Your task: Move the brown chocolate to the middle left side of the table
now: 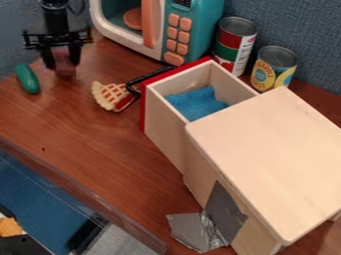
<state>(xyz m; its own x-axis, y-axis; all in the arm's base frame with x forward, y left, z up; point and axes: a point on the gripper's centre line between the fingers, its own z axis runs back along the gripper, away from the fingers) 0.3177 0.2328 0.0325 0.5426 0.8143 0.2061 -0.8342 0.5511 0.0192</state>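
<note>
"In the camera view, where is the gripper (61, 64)?" asks the first.

"Around ten to eleven o'clock, pointing down over the tabletop (100, 149)," the second answers. "Its jaws are clamped on what looks like the chocolate (65, 67), a reddish-brown block. Whether that block touches the wood, one cannot tell."

"And near it?"

"A green toy (28, 78) lies at ten o'clock, just beside the block but apart from it. Nearer the centre, in that same direction, is a lattice-topped pie slice (108, 93), by the drawer's black handle (135, 79)."

"The rest?"

"The toy microwave (188, 27) stands toward twelve, and two cans, one red and green (234, 42), one yellow and blue (271, 67), toward one to two. The wooden cabinet (269, 149) is at four, its open drawer (163, 117) holding blue cloth (196, 102)."
</note>
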